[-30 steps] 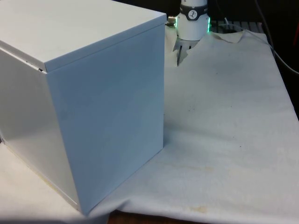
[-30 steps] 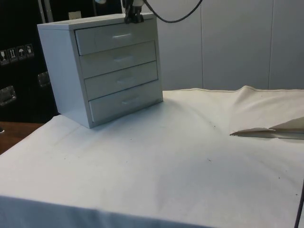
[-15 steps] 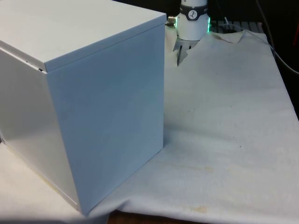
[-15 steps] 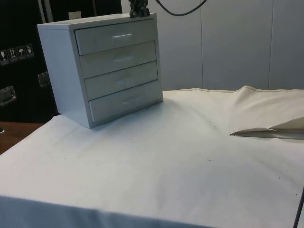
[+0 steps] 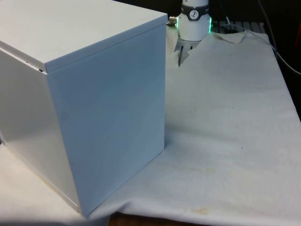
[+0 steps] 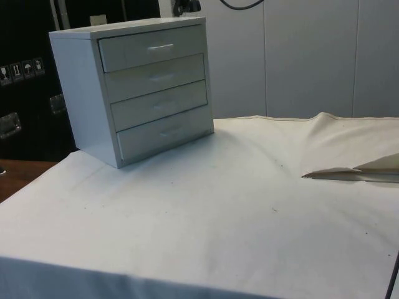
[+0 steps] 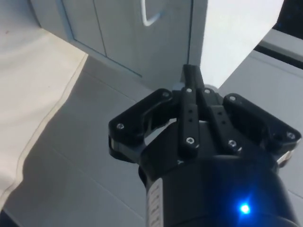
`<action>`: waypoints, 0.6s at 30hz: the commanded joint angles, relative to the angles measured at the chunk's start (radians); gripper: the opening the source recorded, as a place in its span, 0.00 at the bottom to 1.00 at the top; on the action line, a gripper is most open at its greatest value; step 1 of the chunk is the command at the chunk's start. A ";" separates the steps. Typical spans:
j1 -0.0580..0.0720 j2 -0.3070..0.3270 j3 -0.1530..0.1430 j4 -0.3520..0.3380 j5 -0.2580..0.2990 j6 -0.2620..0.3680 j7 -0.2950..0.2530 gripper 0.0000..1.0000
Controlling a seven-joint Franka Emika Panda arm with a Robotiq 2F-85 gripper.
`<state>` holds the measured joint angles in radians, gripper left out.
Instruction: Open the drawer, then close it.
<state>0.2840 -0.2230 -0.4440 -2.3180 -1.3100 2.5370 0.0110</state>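
Drawers (image 6: pixel 154 89) all flush and closed in the white chest (image 6: pixel 134 87), standing on the cloth-covered table (image 6: pixel 237 205) toward its far left in the side view. Seen from the front, only the chest's blank back and side, fronts hidden. Gripper (image 7: pixel 191 80) above the chest's top front corner, cut off at the side view's upper edge; fingers (image 7: pixel 188 116) pressed together, holding nothing.

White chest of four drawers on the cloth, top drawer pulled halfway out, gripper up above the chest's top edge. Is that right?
Not quite: the top drawer is closed, its front flush with the other three on the chest, as the side view shows. The rest stands: four drawers, white cloth, gripper above the chest's top edge.
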 commanded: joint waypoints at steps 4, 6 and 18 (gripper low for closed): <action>0.006 -0.024 0.004 -0.019 0.053 -0.011 -0.046 0.00; 0.006 -0.028 0.005 -0.021 0.059 -0.012 -0.051 0.00; 0.014 -0.081 0.036 -0.052 0.140 -0.044 -0.107 0.00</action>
<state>0.2920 -0.3030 -0.4030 -2.3660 -1.1800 2.4990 -0.0850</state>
